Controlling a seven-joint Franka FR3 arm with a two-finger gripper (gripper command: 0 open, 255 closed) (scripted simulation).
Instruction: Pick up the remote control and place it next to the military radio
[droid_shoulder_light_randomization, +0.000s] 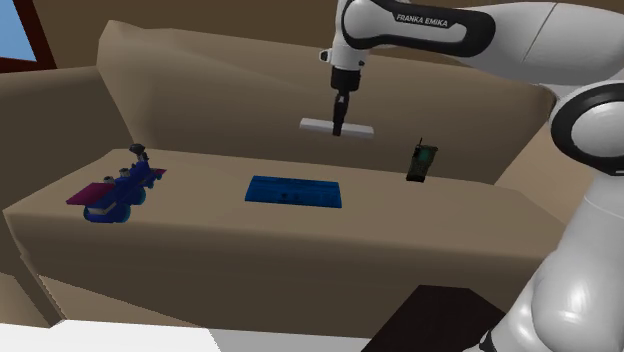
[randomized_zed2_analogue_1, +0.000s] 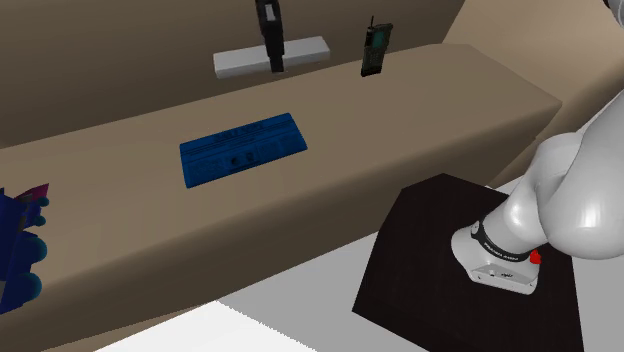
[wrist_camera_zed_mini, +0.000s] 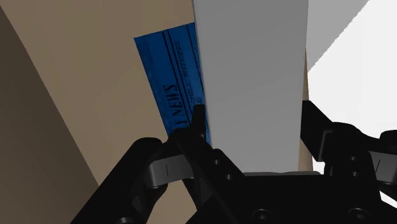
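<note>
The remote control (droid_shoulder_light_randomization: 316, 125) is a flat, light grey bar held level in the air above the tan seat (droid_shoulder_light_randomization: 230, 235), and my gripper (droid_shoulder_light_randomization: 340, 126) is shut on its middle from above. In the second exterior view the black fingers (randomized_zed2_analogue_1: 270, 50) clasp the grey remote control (randomized_zed2_analogue_1: 240, 61) crosswise. In the wrist view the remote control (wrist_camera_zed_mini: 254, 76) runs between my gripper's (wrist_camera_zed_mini: 254, 121) two fingers. The military radio (droid_shoulder_light_randomization: 422, 161) is a small dark green set with an antenna, upright on the seat a short way to the shoulder view's right of the remote control; it is also seen as military radio (randomized_zed2_analogue_1: 375, 46).
A blue newspaper (droid_shoulder_light_randomization: 293, 190) lies flat on the seat below the remote control. A blue and purple toy (droid_shoulder_light_randomization: 116, 192) sits at the seat's far left. The tan backrest (droid_shoulder_light_randomization: 220, 95) rises behind. The dark stand (randomized_zed2_analogue_1: 440, 250) is in front of the seat.
</note>
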